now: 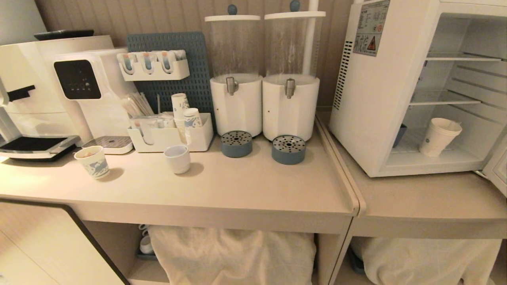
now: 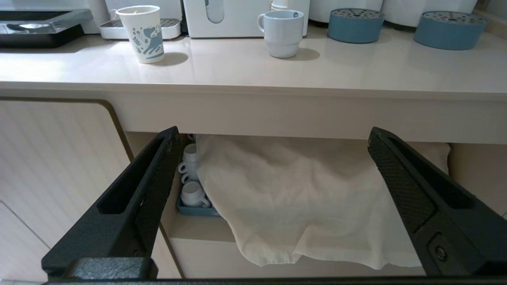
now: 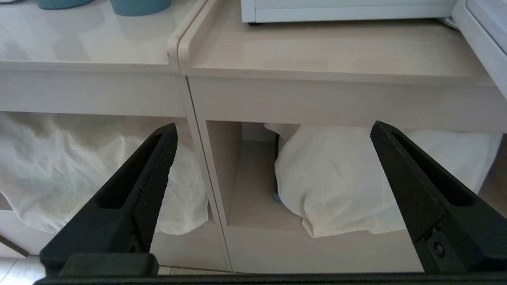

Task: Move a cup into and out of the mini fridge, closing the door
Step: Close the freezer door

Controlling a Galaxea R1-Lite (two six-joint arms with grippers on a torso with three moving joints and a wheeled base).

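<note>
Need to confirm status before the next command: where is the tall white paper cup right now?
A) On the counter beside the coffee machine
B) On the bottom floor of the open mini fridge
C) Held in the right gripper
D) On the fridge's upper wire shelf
B: the cup stands, slightly tilted, on the floor of the mini fridge, whose door is swung open; the right gripper is open and empty below the counter.

patterned paper cup (image 1: 92,162) | white mug (image 1: 177,158) | two dispensers (image 1: 236,75)

Head view above counter (image 1: 237,190), wrist views low, facing its front edge
</note>
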